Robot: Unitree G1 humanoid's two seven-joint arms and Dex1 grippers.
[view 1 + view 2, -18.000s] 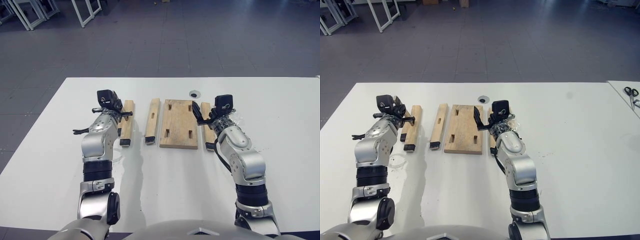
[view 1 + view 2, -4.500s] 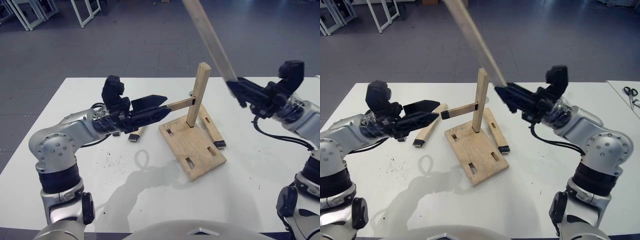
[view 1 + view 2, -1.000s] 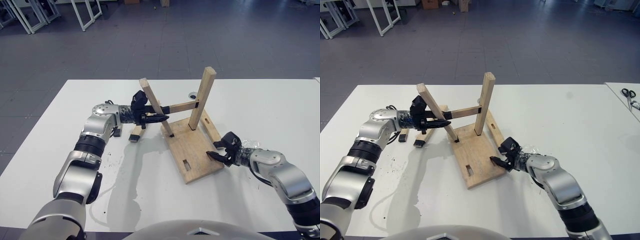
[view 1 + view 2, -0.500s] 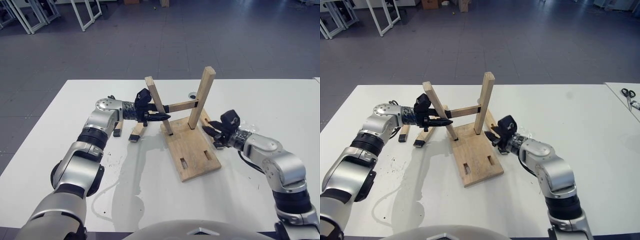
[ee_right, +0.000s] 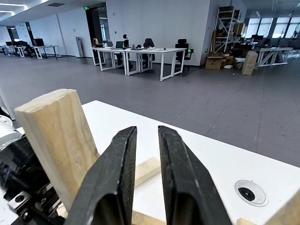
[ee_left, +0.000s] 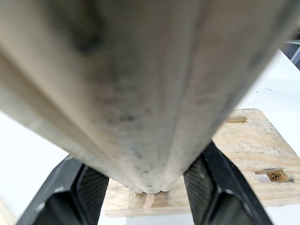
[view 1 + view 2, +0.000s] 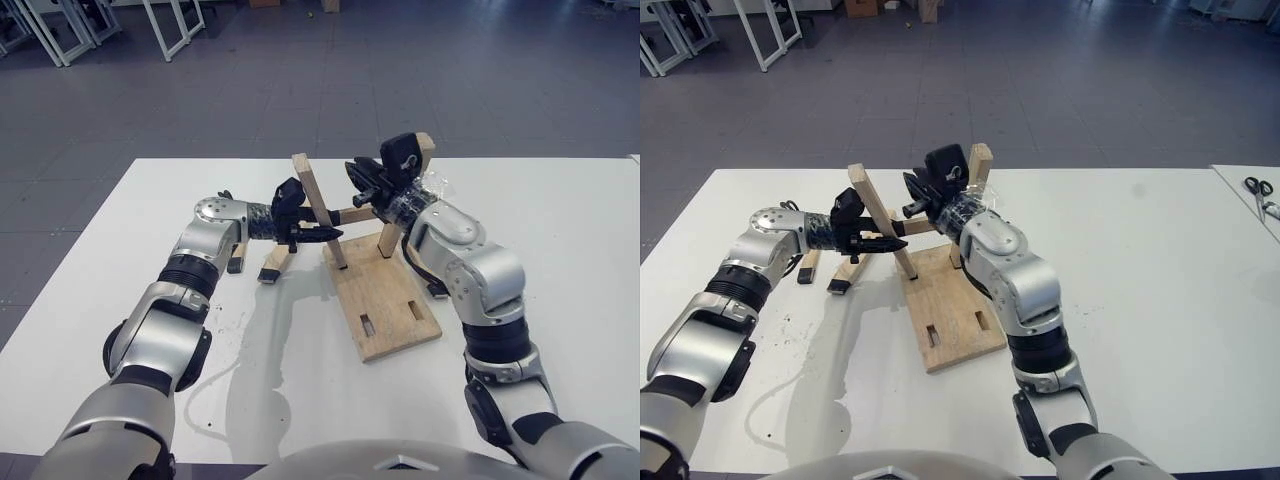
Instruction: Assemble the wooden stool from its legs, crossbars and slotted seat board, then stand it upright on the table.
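Pale wooden tilted leg [image 7: 312,195] clamped in left claw [image 7: 328,231]; right claw [image 5: 146,136] slightly apart, empty, by short wooden crossbar [image 7: 360,212]. Could knock that leg out of slotted wooden seat board [image 7: 390,300].

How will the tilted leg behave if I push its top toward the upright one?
Likely stiff: the tilted leg is solid wood, so it should pivot rather than bend. It leans in the seat board, so it is probably loose and apt to tip. The left gripper clamps it, which should steady it.
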